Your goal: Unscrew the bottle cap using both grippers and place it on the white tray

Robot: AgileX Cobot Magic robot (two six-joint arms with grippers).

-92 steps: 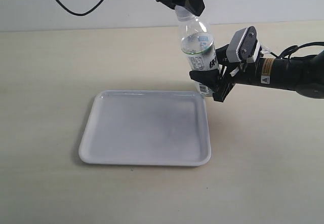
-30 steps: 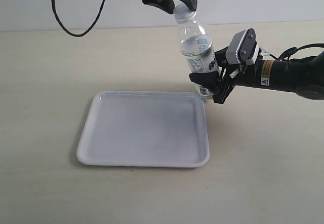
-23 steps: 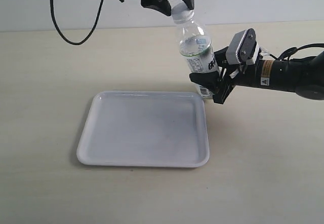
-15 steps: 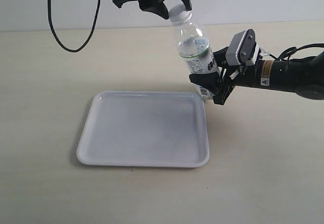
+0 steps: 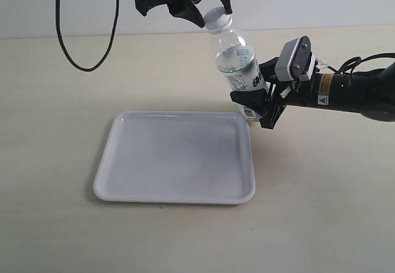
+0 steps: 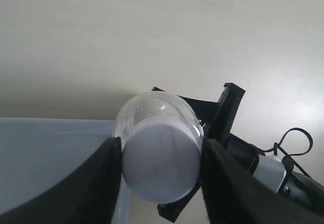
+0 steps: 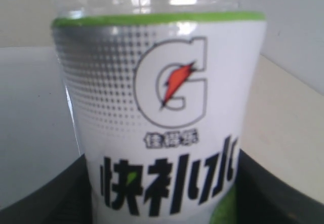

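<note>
The clear bottle leans left just beyond the white tray's far right corner. My right gripper, with its grey-white block, is shut on the bottle's labelled lower body; the label fills its wrist view between the black fingers. My left gripper comes down from above, and its two fingers press on either side of the white bottle cap. In the left wrist view the cap sits on the bottle, tight between both fingers.
A black cable hangs in a loop at the back left over the beige table. The right arm lies along the table at the right. The tray holds nothing.
My left gripper has turned about the cap and shifted slightly left. The bottle's top has leaned further left with it. The right gripper has kept its hold in place.
</note>
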